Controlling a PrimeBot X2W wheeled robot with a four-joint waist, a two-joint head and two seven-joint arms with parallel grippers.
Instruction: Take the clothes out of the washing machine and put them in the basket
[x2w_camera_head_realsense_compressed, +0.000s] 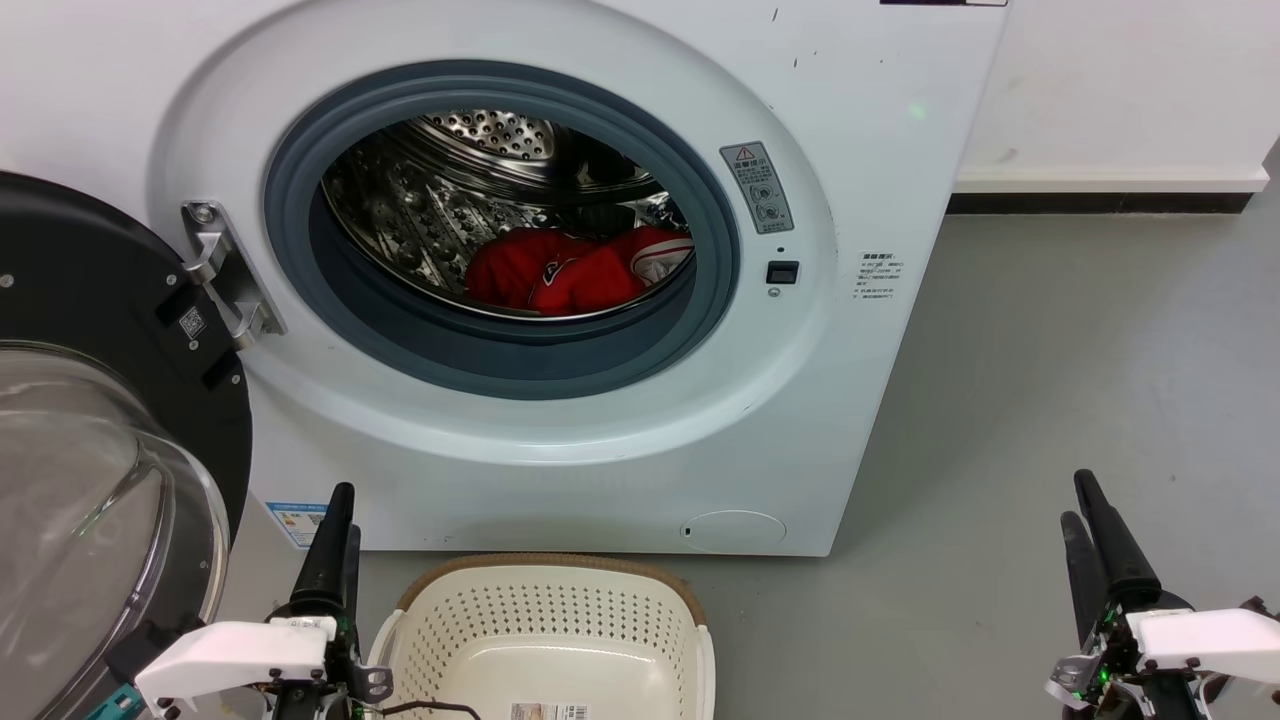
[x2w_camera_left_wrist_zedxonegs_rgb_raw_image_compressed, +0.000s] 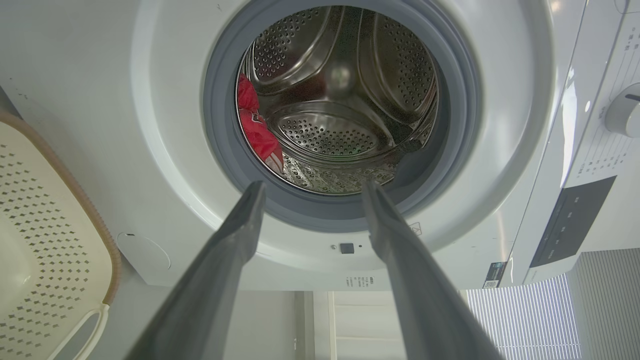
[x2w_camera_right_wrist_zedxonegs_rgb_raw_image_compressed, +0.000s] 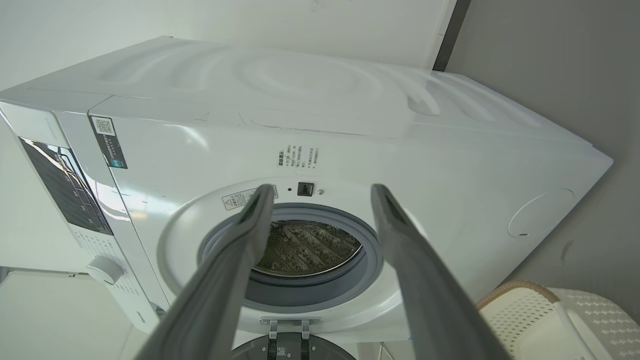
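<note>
The clothes (x2w_camera_head_realsense_compressed: 580, 272) lie inside the washing machine (x2w_camera_head_realsense_compressed: 880, 150), well beyond my left gripper (x2w_camera_left_wrist_zedxonegs_rgb_raw_image_compressed: 311, 189) and right gripper (x2w_camera_right_wrist_zedxonegs_rgb_raw_image_compressed: 322, 192), fingers spread.

2 long, tapering dark fingers (x2w_camera_left_wrist_zedxonegs_rgb_raw_image_compressed: 227, 260) each on left gripper (x2w_camera_head_realsense_compressed: 346, 512) and right gripper (x2w_camera_head_realsense_compressed: 1077, 500), matte grey up close. Behind them, white angular housings (x2w_camera_head_realsense_compressed: 235, 650) dotted with small dark screws. Thin black cable (x2w_camera_head_realsense_compressed: 420, 707) at left wrist; green lights (x2w_camera_head_realsense_compressed: 1103, 680) and bare metal bracket (x2w_camera_head_realsense_compressed: 1065, 686) at right.
</note>
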